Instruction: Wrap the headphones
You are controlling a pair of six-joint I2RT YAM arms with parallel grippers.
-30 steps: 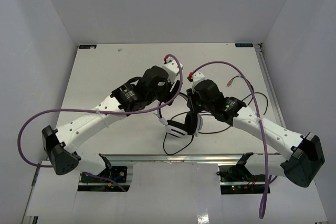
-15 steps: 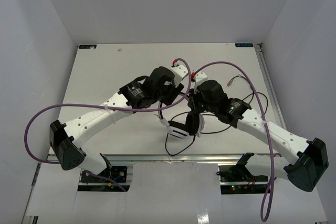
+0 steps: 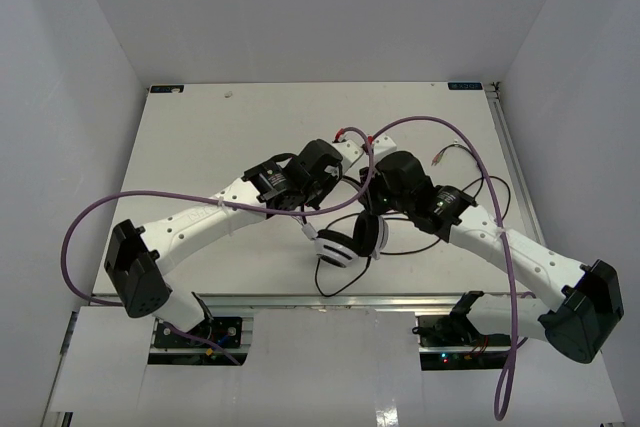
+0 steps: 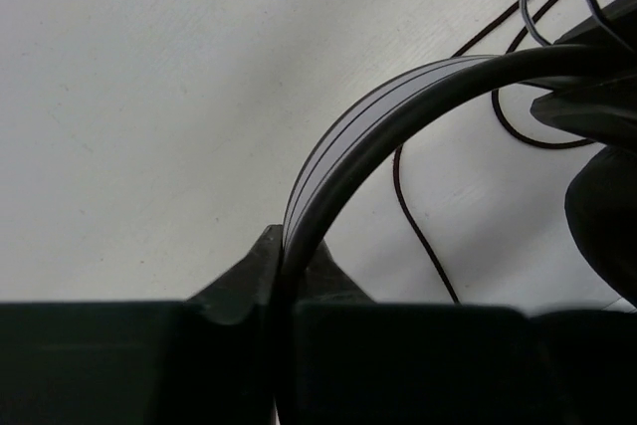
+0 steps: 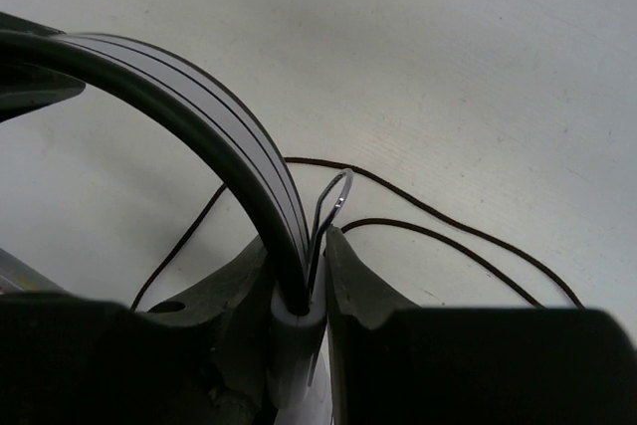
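The headphones are held up above the middle of the white worktop, and both arms are reaching in to them. The left tool is coming at the headphones from their left side. The right tool is coming at them from their right side.

The left tool is squeezing the headband. The band is running out from between its two black fingers and bending up and away in a big curve. The right tool is squeezing the other part of the same headband, which is dropping down into the gap between its fingers. A thin shiny wire loop of the headphones is poking up just beside the band there.

The two round ear cups are showing on the near side of the headband, toward the arm bases.

The thin black cord is lying loose on the worktop, curling out past the headphones on their right and far sides.
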